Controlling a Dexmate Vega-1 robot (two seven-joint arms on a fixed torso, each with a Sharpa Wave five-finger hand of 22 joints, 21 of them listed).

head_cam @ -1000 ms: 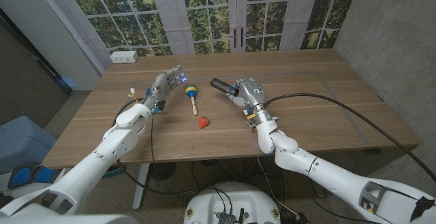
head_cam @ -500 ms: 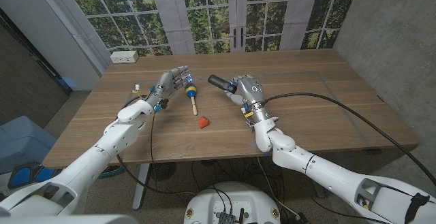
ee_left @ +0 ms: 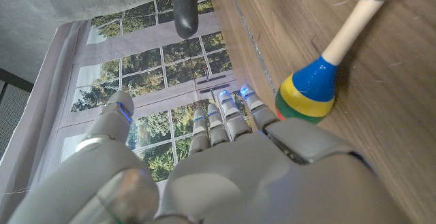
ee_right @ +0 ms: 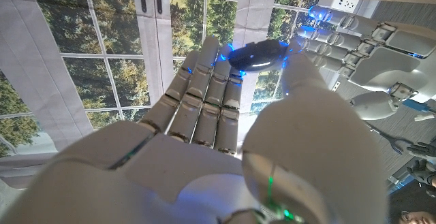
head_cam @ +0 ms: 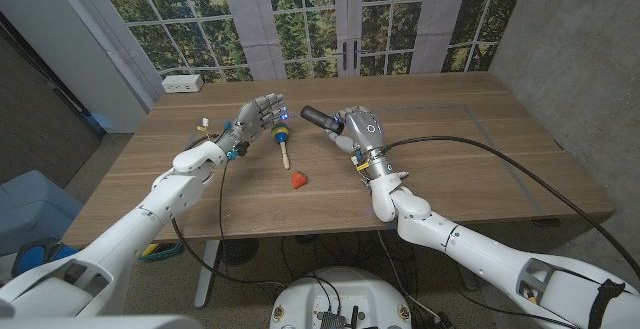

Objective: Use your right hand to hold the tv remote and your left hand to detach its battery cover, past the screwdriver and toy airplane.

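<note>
Right hand (head_cam: pixel 358 129) grips tv remote (head_cam: pixel 316 119) aloft; left hand (head_cam: pixel 258 116) empty, fingers apart, near it — step 2 ahead: we reach battery cover.

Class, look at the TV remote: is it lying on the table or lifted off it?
Lifted. The right hand grips the TV remote, whose free end sticks out above the table.

Maraca (head_cam: pixel 284 140) on table (head_cam: pixel 450 159), toy airplane (head_cam: pixel 298 180) nearer.
</note>
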